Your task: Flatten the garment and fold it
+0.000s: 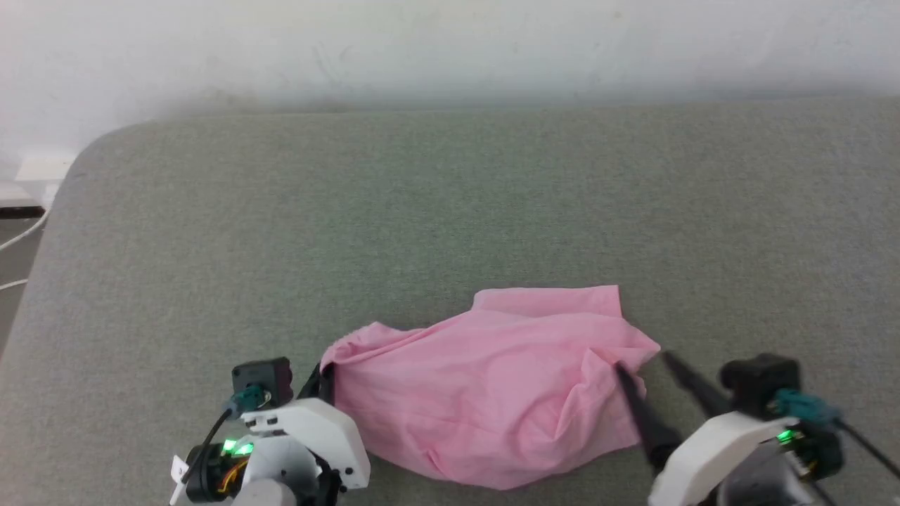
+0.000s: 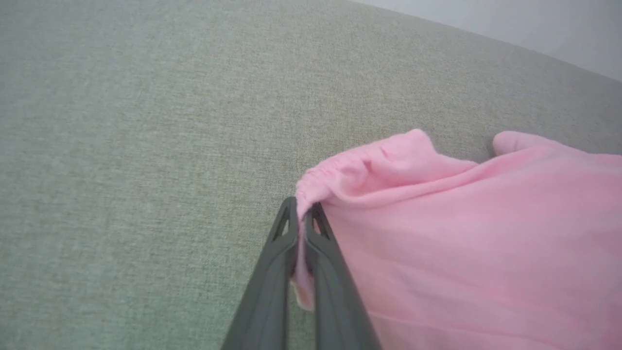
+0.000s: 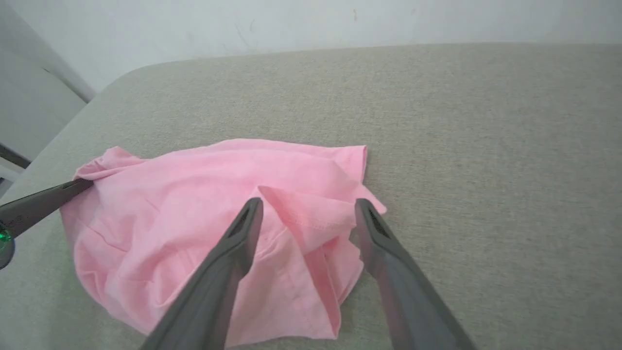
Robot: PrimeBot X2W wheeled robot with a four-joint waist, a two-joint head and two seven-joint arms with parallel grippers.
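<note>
We find the garment (image 1: 492, 393) thin, limp, apt to sag. Left pincer (image 2: 302, 209) clamps its gathered waistband; right pincer (image 3: 308, 206) gapes wide astride a raised fold, so grip there.

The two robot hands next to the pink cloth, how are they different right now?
The left hand is shut, pinching the garment by its gathered edge; the right hand is open, gripping nothing. The left hand is at the garment's left end, the right hand at its right end, fingers either side of a raised fold. Both have two long dark fingers.
</note>
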